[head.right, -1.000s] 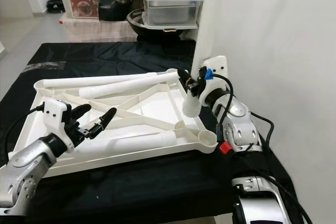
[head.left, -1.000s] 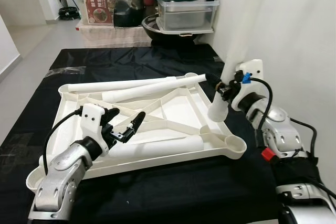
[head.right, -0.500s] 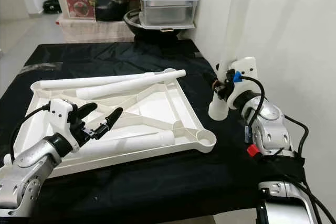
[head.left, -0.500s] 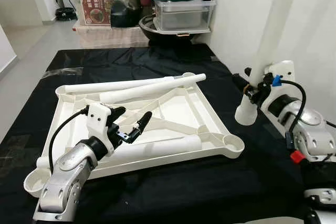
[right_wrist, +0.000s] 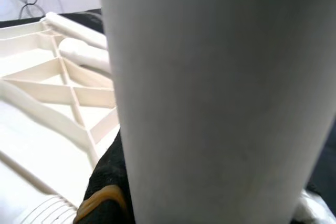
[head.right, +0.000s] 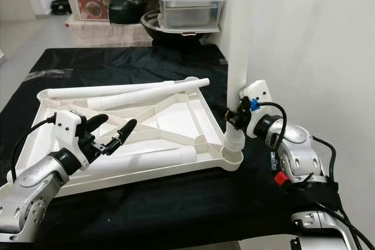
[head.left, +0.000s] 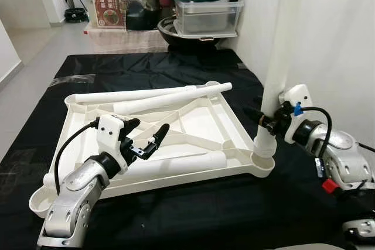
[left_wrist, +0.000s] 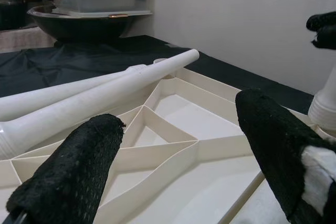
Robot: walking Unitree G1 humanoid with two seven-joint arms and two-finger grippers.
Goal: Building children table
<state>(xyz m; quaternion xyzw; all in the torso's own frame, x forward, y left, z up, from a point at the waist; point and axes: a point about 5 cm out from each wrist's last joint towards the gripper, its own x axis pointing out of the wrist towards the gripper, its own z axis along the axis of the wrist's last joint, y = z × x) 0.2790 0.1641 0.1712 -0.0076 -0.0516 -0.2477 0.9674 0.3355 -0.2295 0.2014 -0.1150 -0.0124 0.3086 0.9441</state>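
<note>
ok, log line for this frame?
right tool: shut on table leg | leg upright at corner socket of tabletop | left tool: open above tabletop

Silver arms (head.left: 73, 194) were fitted with white wrist housings, black cables and black fingers (left_wrist: 79, 174); a red tab was seen.

Three legs (head.left: 153, 100) lie in the tabletop (head.left: 202, 122); a fourth (head.left: 275, 74) stands at its near-right corner.
</note>
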